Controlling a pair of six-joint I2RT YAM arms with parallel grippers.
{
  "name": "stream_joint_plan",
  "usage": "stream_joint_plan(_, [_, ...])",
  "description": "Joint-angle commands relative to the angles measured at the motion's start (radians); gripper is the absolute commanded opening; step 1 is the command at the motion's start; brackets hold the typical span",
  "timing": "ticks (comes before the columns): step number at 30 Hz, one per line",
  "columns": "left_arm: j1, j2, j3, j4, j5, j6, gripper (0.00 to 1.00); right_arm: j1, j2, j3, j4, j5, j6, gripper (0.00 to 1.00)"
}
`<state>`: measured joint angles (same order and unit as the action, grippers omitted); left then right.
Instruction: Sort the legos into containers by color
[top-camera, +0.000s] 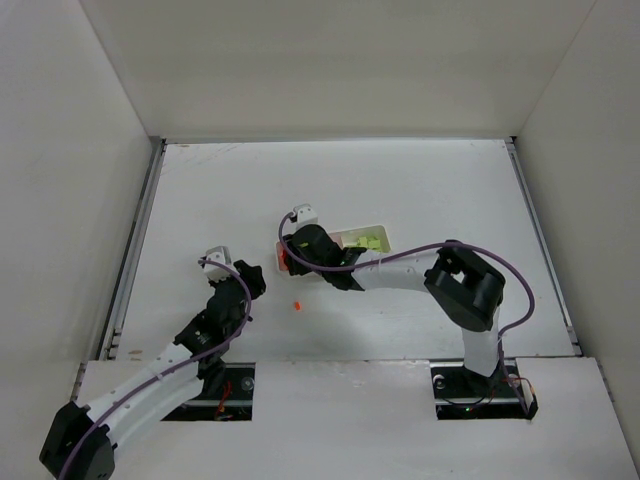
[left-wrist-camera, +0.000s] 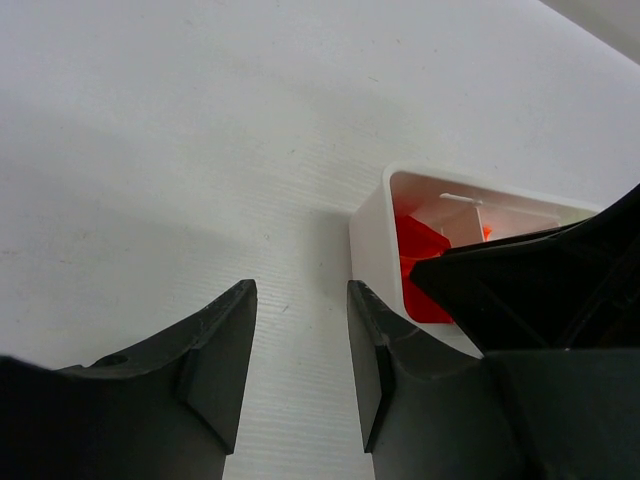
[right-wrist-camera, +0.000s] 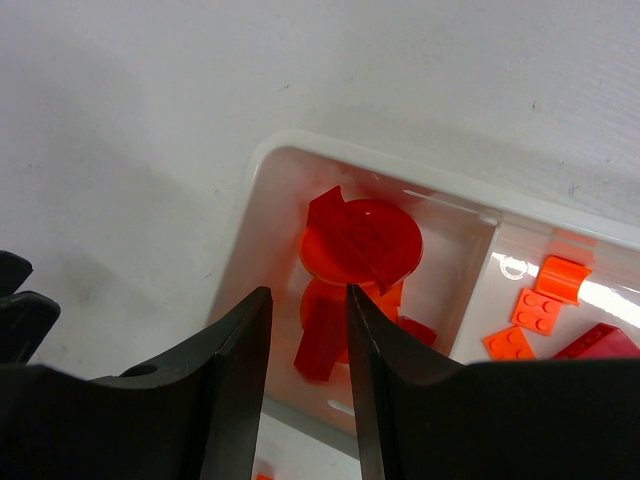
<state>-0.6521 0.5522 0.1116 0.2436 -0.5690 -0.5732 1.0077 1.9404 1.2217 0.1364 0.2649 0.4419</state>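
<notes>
Your right fingers (right-wrist-camera: 250, 345) are hanging apart, grasping nothing, directly over the end compartment of the tray (right-wrist-camera: 400, 172). The red legos (right-wrist-camera: 362, 240) are lying there: at least two round ones overlapping, plus flatter bits that are partly hidden. Your left fingers (left-wrist-camera: 225, 350) are hanging released and empty over bare counter (left-wrist-camera: 150, 150), just beside that same end of the tray.

The coming move is probably turning on one stray orange lego (top-camera: 298, 304). It is lying on the counter just off the tray's near side, toward the arm bases. That puts it back from your right fingers and off to the right of your left ones. Both are near it; the right looks slightly nearer, though not by much. The piece is too small to be showing a long axis.

Counting: one tray with three compartments. Three orange pieces (right-wrist-camera: 537, 310) are showing in the middle one, beside a darker red piece (right-wrist-camera: 600, 342) half hidden by a finger. A small heap of yellow-green pieces (top-camera: 368, 240) is sitting in the far end, too small to count. One lego is lying loose on the counter.
</notes>
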Motion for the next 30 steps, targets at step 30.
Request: stream_joint_plan(30, [-0.020,-0.001,0.002,0.048,0.018,0.010,0.32,-0.013,-0.095,-0.002,0.022,0.026,-0.006,0.45])
